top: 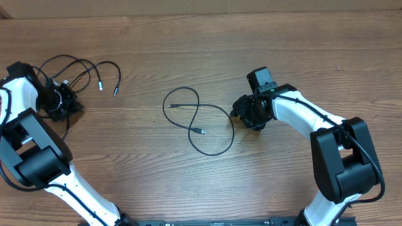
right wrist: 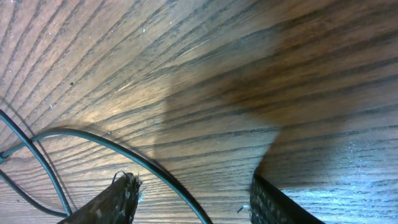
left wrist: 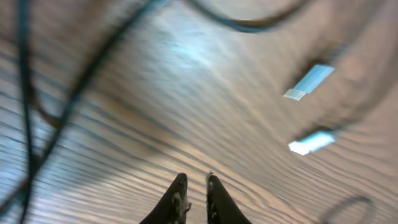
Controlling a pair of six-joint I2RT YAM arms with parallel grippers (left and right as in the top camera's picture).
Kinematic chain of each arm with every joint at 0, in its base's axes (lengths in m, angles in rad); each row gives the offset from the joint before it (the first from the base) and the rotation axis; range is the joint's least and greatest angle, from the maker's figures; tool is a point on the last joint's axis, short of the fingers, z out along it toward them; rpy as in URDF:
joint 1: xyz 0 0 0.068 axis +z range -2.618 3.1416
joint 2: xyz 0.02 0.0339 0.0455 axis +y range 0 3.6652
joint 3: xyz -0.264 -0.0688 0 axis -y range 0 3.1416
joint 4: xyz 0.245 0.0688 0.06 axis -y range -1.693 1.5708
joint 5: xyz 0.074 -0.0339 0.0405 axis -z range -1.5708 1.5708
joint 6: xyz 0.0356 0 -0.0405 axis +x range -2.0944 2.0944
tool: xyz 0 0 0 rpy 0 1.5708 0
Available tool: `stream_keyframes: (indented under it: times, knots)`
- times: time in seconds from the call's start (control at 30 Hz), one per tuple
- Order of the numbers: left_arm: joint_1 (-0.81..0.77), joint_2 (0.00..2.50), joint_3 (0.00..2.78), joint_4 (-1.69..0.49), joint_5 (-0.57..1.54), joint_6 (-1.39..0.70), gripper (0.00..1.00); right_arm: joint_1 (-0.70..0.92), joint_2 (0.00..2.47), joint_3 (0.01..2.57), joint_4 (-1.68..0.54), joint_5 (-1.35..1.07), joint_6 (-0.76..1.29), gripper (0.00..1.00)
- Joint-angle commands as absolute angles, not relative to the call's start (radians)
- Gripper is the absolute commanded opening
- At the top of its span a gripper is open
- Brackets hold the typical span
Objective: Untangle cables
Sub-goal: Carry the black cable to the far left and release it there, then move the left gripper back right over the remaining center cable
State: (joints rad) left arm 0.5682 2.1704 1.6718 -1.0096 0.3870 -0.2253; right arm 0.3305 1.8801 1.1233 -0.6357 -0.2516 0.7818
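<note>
A bundle of thin black cables [top: 81, 68] loops at the far left of the wooden table [top: 188, 50], with two plug ends [top: 100, 86] lying beside it. My left gripper [top: 63, 100] sits at that bundle. In the left wrist view its fingertips [left wrist: 194, 179] stand only a crack apart, with nothing between them. Blurred cable strands [left wrist: 81, 87] and two silvery plugs [left wrist: 311, 81] lie ahead. A separate cable [top: 217, 108] lies looped mid-table. My right gripper [top: 242, 115] is at that loop's right end, open [right wrist: 193, 183]. The cord [right wrist: 155, 165] runs on the wood between its fingers.
Bare wood grain surrounds both groups of cables. The middle cable's small plug [top: 202, 131] rests inside its own loop. Both white arms reach in from the near edge.
</note>
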Motion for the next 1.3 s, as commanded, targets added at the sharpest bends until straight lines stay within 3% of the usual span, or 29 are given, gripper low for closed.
stream_keyframes:
  times: [0.0, 0.1, 0.3, 0.53, 0.63, 0.83, 0.97, 1.0, 1.07, 1.27]
  knots:
    - [0.538, 2.065, 1.702, -1.026, 0.535, -0.194, 0.11, 0.333, 1.889, 1.111, -0.643, -0.191, 0.777, 0.60]
    - [0.506, 2.053, 1.702, -1.051, 0.612, -0.194, 0.05, 0.333, 1.889, 1.111, -0.642, -0.191, 0.777, 0.61]
    - [0.365, 2.053, 1.695, -1.139, 0.698, -0.147, 0.04, 0.333, 1.889, 1.112, -0.642, -0.192, 0.777, 0.66]
    - [0.148, 2.053, 1.671, -1.194, 0.675, -0.070, 0.04, 0.333, 1.889, 1.112, -0.642, -0.192, 0.777, 0.82]
    - [0.052, 2.053, 1.670, -1.204, 0.585, -0.072, 0.04, 0.333, 1.889, 1.112, -0.642, -0.192, 0.777, 1.00]
    - [-0.146, 2.054, 1.670, -1.215, 0.461, -0.110, 0.04, 0.333, 1.889, 1.112, -0.641, -0.191, 0.777, 1.00]
    - [-0.250, 2.054, 1.670, -1.215, 0.317, -0.284, 0.04, 0.333, 1.889, 1.112, -0.642, -0.191, 0.777, 1.00]
    - [-0.274, 2.054, 1.670, -1.216, 0.288, -0.331, 0.08, 0.333, 1.889, 1.112, -0.642, -0.192, 0.777, 1.00]
    - [-0.316, 2.054, 1.670, -1.219, 0.247, -0.411, 0.27, 0.333, 1.889, 1.112, -0.642, -0.191, 0.777, 1.00]
    - [-0.418, 2.054, 1.670, -1.218, 0.156, -0.577, 0.35, 0.312, 1.889, 1.112, -0.641, -0.148, 0.777, 1.00]
